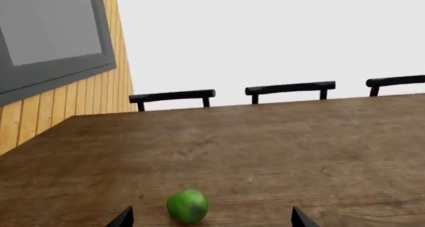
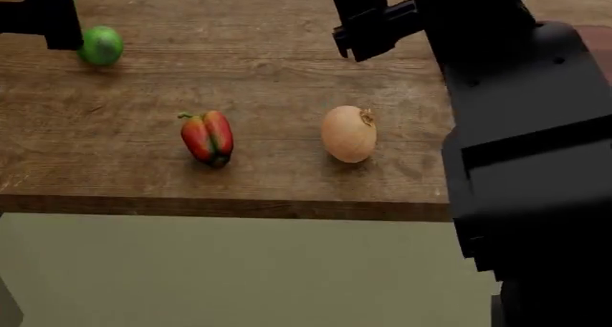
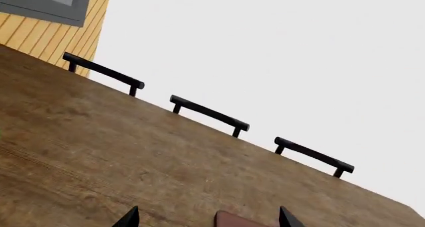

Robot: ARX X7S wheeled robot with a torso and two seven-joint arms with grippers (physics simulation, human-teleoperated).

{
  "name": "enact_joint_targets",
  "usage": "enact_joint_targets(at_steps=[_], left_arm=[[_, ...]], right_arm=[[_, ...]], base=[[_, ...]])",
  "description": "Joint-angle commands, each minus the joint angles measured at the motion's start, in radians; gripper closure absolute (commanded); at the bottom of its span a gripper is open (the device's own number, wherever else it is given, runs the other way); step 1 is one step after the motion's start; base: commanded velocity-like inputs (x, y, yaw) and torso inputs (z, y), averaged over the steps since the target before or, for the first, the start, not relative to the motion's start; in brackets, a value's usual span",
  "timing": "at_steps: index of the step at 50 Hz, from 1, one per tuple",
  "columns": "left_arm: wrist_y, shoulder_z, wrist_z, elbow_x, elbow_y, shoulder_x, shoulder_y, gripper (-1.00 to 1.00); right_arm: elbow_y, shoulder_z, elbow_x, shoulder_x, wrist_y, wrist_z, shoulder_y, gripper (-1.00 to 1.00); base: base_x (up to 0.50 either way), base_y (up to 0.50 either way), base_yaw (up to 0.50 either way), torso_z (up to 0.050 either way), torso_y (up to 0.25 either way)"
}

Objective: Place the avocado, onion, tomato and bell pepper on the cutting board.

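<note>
The bright green avocado (image 2: 100, 46) lies on the wooden table at the far left, right beside my left gripper (image 2: 57, 26). In the left wrist view the avocado (image 1: 186, 205) sits on the table between the spread fingertips of the open left gripper (image 1: 212, 220), touching neither. The red-and-green bell pepper (image 2: 208, 137) and the tan onion (image 2: 349, 133) rest near the table's front edge. My right gripper (image 3: 208, 220) is open and empty, with a corner of the reddish-brown cutting board (image 3: 238, 220) just ahead of it. The tomato is out of view.
The table's front edge (image 2: 220, 206) runs just below the pepper and onion. My dark right arm (image 2: 517, 126) covers the table's right side. Chair backs (image 1: 172, 95) line the far edge, and a wood-slat wall with a grey window (image 1: 47, 33) stands at the left.
</note>
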Motion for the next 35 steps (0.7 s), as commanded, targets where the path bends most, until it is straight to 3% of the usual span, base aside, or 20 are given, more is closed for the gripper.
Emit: enact_joint_targets(at_steps=[1,8,35], left_arm=[[0.096,0.095,0.085,0.061,-0.411,0.017,-0.319,-1.00],[0.167,0.156,0.124,0.102,-0.568,0.040,-0.422,-1.00],[0.131,0.151,0.119,0.085,-0.504,0.028,-0.393,-1.00]], right_arm=[[0.286,-0.055,0.000,-0.030,-0.073,-0.070,0.239,-1.00],[0.372,-0.080,-0.010,-0.037,-0.107,-0.080,0.278,-1.00],[0.304,-0.063,0.029,-0.033,-0.069,-0.090,0.229,-1.00]], base=[[0.00,0.00,0.00,0.000,0.000],[0.11,0.05,0.00,0.000,0.000],[0.42,0.38,0.00,0.000,0.000]])
